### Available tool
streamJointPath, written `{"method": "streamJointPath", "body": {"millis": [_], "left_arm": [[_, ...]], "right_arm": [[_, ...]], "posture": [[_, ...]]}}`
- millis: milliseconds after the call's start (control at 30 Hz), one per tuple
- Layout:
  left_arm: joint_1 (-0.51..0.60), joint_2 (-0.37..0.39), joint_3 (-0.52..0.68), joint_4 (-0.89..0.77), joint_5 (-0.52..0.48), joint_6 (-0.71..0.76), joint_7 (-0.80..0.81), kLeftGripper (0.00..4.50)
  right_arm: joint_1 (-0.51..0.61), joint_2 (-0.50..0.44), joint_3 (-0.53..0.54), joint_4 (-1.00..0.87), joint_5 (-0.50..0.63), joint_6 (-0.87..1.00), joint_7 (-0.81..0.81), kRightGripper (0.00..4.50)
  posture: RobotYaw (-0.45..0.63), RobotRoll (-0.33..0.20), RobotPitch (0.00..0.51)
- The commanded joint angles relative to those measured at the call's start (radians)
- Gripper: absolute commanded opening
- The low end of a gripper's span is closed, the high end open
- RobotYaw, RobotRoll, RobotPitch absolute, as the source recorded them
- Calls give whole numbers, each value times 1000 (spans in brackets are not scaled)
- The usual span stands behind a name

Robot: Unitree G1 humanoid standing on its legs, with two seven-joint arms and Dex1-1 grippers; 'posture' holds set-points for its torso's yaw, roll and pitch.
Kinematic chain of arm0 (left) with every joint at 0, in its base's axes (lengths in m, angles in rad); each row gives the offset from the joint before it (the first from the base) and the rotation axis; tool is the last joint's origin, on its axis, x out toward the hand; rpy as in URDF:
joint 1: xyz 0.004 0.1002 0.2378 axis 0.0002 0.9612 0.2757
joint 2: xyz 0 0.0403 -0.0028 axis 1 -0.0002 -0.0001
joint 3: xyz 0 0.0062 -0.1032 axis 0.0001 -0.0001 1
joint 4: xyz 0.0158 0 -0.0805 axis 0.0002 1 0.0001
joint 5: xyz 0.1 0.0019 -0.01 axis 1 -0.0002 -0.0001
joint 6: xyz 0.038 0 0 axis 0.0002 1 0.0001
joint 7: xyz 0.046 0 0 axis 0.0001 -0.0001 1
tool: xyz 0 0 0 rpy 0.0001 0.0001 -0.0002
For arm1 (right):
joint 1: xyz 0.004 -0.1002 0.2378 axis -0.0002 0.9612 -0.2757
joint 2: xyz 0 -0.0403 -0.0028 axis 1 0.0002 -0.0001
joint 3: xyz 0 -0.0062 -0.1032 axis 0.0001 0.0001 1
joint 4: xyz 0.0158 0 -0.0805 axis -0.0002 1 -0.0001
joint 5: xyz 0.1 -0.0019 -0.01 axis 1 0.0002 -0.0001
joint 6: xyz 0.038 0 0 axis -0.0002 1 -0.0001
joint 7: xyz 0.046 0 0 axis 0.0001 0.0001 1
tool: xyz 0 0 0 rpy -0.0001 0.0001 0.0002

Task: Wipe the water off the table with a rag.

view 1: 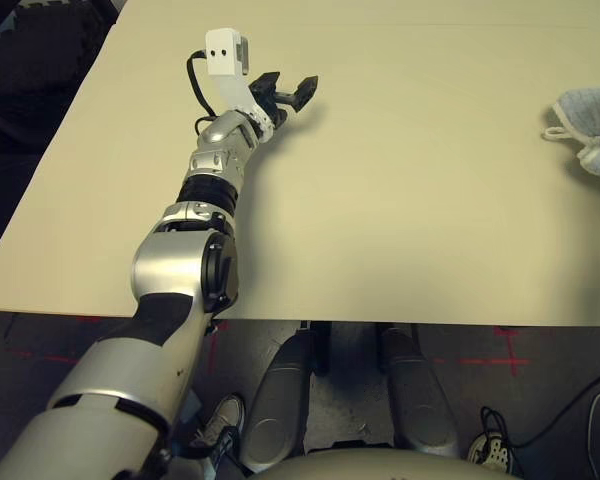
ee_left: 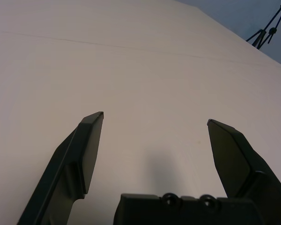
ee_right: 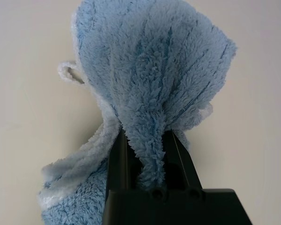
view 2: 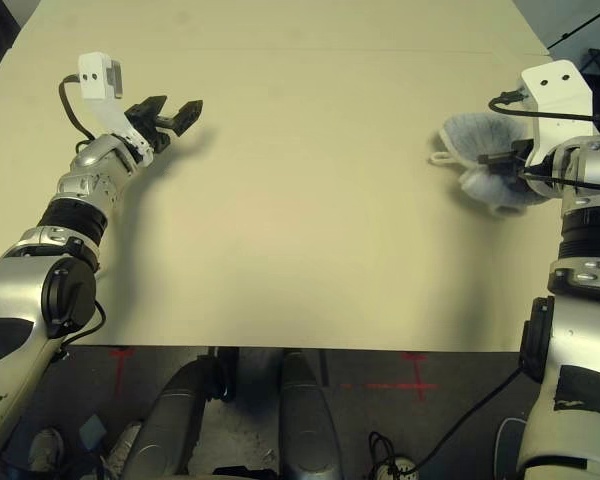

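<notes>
Pinching one rag [ee_right: 154, 89] on the tabletop [view 2: 310, 220]: right claw [ee_right: 147, 140] clamped. Left claw [ee_left: 154, 123] spread wide, empty. No legible markings.

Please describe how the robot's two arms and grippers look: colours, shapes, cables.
Both arms are silver metal segments with black joint rings. Each wrist carries a white camera block with a black cable. The left gripper and the right gripper each have two black, flat, tapered fingers.

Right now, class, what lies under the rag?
The rag, pinched by the right tool, rests on the pale table. Bare tabletop surrounds it; whatever lies directly beneath, including any water, is covered.
</notes>
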Motion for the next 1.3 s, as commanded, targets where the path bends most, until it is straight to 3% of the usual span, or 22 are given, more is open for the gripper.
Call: {"method": "streamJointPath", "body": {"millis": [33, 167, 300, 467, 800, 1033, 1300], "left_arm": [[9, -1, -2, 12, 3, -1, 0, 4500], [9, 1, -3, 11, 4, 0, -1, 4500], [14, 5, -3, 7, 4, 0, 0, 4500], [16, 6, -2, 9, 6, -8, 16, 4500], [12, 43, -2, 26, 33, -92, 139, 4500], [24, 79, 6, 56, 44, -122, 224, 4500], [39, 69, 26, 61, 33, -140, 260, 4500]], "right_arm": [[42, 1, -34, -2, 27, 26, -11, 205], [59, 10, -79, 42, 42, -31, -59, 1518], [47, 10, -170, 101, 85, -210, -96, 2816], [9, 11, -281, 233, 137, -626, -141, 4461], [-50, -62, -351, 577, 168, -1040, -162, 4488], [-35, -80, -393, 660, 212, -1084, -159, 4488], [27, -46, -411, 666, 242, -1084, -137, 4488]], "posture": [[-162, 0, 326], [-153, 0, 327], [-143, 0, 328], [-130, 0, 330], [-112, 0, 319], [-113, 0, 292], [-98, 0, 269]]}}
